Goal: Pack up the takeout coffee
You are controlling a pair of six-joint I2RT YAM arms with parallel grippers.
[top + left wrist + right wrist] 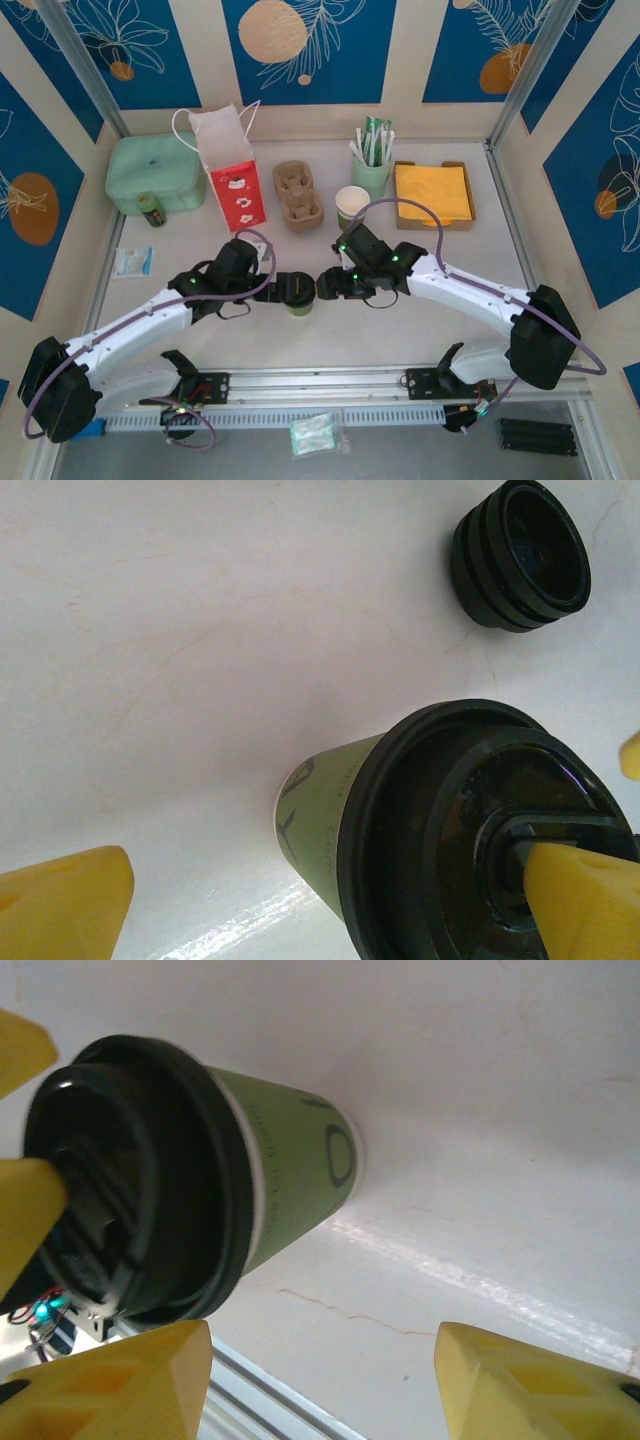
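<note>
Seen from above, two white robot arms reach inward and meet at the middle of a pale table [380, 335]. The coffee cup [298, 297], green-sided with a black lid, stands on the table between the two grippers. The left gripper [281, 285] comes at the cup from 9 o'clock with its fingers spread wide. In its wrist camera one yellow finger [585, 900] rests against the centre of the lid while the other sits well off at the lower left, so nothing is clamped. The right gripper [330, 285] is at the cup's 3 o'clock, fingers also apart. Its wrist camera shows bare table in the gap (the cup lies outside that gap, toward 10 o'clock in that picture). Measured from the cup, a red-and-white paper bag [232, 165] stands at 11 o'clock, a cardboard cup carrier [298, 193] at 12, a lidless cup [351, 207] at 1, a tray of orange napkins [433, 193] at 2, and a green box [155, 172] at 10. In the left wrist camera the right gripper's round black camera shows at the cup's 1 o'clock, apart from it.
</note>
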